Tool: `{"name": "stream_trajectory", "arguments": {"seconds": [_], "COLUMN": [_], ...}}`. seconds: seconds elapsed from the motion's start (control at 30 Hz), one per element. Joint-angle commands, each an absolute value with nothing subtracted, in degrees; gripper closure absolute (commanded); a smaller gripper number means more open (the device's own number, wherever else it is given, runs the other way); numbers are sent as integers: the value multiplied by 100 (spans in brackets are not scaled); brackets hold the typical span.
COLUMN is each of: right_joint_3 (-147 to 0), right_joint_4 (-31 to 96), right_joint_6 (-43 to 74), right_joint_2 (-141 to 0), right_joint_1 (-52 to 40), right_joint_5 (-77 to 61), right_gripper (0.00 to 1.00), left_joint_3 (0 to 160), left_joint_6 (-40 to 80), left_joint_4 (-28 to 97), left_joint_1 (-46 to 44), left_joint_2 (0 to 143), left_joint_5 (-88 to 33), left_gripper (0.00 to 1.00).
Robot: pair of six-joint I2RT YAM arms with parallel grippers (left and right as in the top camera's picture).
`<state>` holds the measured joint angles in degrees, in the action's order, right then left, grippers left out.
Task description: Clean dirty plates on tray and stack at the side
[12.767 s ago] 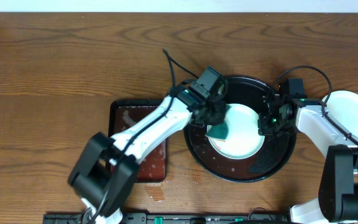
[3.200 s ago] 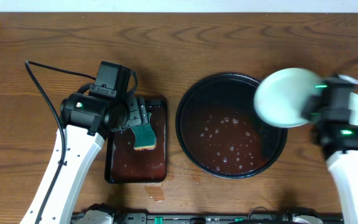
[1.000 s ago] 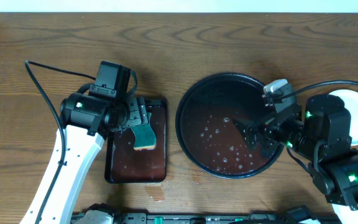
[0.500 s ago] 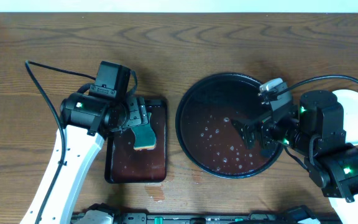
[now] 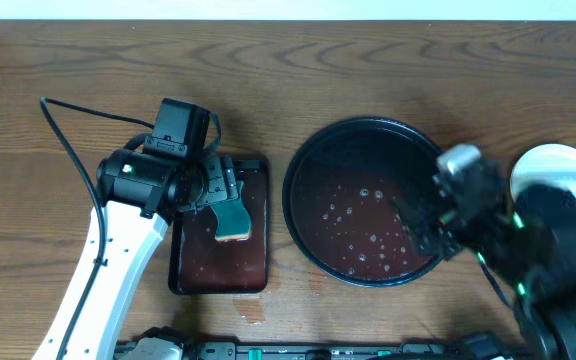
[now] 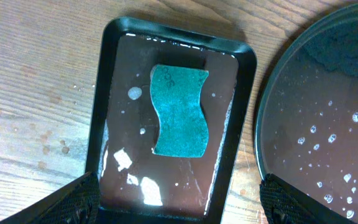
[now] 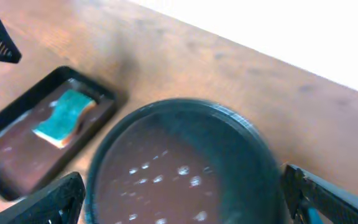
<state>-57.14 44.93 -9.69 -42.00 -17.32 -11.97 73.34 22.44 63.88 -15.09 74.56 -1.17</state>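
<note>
The tray (image 5: 313, 160) is a big round glossy black dish holding reddish water with bubbles and no plates; it also shows as the tray (image 7: 229, 143) and the tray (image 6: 328, 93). White plates (image 5: 560, 166) lie on the wood at the far right, partly hidden under my right arm, so their number is unclear. My right gripper (image 5: 420, 224) is blurred over the tray's right edge. The right gripper (image 7: 185, 205) is open and holds nothing. My left gripper (image 5: 218, 190) hovers over the rectangular tray, and the left gripper (image 6: 179, 211) is open and empty above it.
A dark red-brown rectangular tray (image 5: 190, 272) left of the round one holds shallow liquid and a teal sponge (image 5: 233, 218), seen too as the sponge (image 6: 179, 112). Bare wood tabletop (image 5: 388, 70) stretches across the back. A black cable (image 5: 68, 115) trails from the left arm.
My right arm has risen, blurred with motion, covering more of the white plates. The left arm and the sponge have moved to the rectangular tray.
</note>
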Motion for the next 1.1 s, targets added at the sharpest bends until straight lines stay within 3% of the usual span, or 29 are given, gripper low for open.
{"name": "stream_trajectory", "arguments": {"seconds": [0.0,0.4,0.6,0.93,1.07], "right_joint_3": [-5129,-2648,-1599,-38,-32], "right_joint_4": [4355,3100,2390,-165,150], "right_joint_6": [-1424,-1422,-1417,-1422,-1446], "right_joint_2": [-3592,-1068,-231,-30,-27], "right_joint_1": [-1564,-353,-305,-303,-298], "right_joint_5": [-692,-794,-799,-884,-779], "right_gripper": [1,1,1,1,1], "left_joint_3": [7448,7448,7448,7448,7448], "left_joint_6": [2209,2209,2209,2209,2209], "left_joint_4": [6399,6399,6399,6399,6399], "left_joint_1": [-1490,-1490,-1490,-1490,-1490], "left_joint_2": [7454,7454,7454,7454,7454], "left_joint_5": [-89,-89,-89,-89,-89], "left_gripper": [17,17,17,17,17]}}
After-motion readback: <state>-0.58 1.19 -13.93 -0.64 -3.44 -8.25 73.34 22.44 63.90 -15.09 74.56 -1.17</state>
